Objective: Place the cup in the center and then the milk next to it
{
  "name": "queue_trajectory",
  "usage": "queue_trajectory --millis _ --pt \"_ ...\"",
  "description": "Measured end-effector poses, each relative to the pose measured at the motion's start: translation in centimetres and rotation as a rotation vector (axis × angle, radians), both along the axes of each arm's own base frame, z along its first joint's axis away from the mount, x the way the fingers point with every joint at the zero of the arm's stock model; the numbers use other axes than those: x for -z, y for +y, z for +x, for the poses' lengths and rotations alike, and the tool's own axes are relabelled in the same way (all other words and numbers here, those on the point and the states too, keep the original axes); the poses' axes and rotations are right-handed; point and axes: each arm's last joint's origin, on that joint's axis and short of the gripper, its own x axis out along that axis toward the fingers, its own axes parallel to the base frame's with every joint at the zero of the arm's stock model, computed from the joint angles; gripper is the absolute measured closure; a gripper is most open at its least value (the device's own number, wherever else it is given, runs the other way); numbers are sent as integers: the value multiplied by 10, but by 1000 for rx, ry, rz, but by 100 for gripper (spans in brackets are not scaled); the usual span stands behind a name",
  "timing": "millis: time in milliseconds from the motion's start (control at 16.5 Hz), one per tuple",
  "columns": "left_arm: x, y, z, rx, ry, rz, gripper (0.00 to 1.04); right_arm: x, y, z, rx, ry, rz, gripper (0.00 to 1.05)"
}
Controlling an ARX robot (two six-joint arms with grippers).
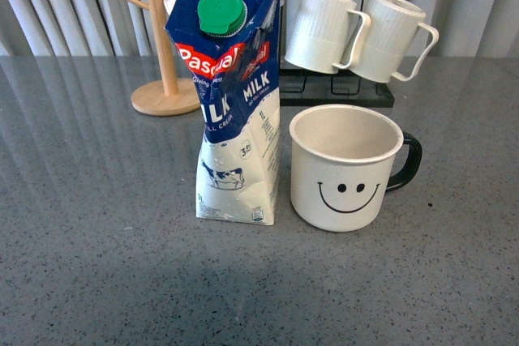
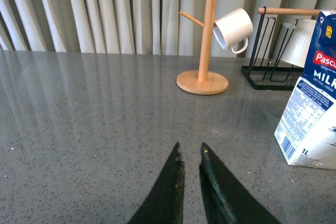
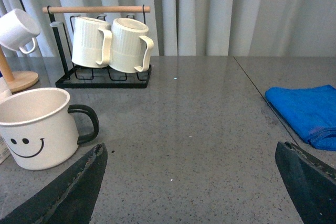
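- The cup (image 1: pixel 346 168) stood upright on the grey desk (image 1: pixel 97 265), near the middle of the front view, its smiley face toward the camera and its black handle pointing to the robot's right.
- The milk (image 1: pixel 235 103) stood just beside the cup on the robot's left, upright but with a dented, slightly leaning body; its green cap (image 1: pixel 221 11) sat at the top. Whether carton and cup touched could not be told.
- Behind them a wooden mug tree (image 1: pixel 162 62) rose from a round base, and a black rack (image 1: pixel 336 87) with a wooden bar carried two ribbed cream mugs (image 1: pixel 357 34).
- In the left wrist view the left gripper (image 2: pixel 190 153) hung over bare desk with its fingers nearly pressed together, only a thin slit between the tips, holding nothing; the milk carton stood off to one side.
- A small white cup (image 2: pixel 233 29) hung on the mug tree in that view.
- In the right wrist view the right gripper (image 3: pixel 191 153) was spread wide and empty, with the cup close by one finger (image 3: pixel 73 187).
- A blue cloth (image 3: pixel 304 111) lay on the desk, well apart from the cup.
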Motion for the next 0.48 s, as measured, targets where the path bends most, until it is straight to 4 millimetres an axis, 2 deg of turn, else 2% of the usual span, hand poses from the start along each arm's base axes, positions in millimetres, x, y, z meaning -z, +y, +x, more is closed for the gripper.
queue_trajectory --millis 182,303,485 --pt "0 0 0 0 0 0 62 0 0 0 0 0 0 7" --pt "0 0 0 0 0 0 47 0 0 0 0 0 0 7" --pt "0 0 0 0 0 0 20 0 0 0 0 0 0 7"
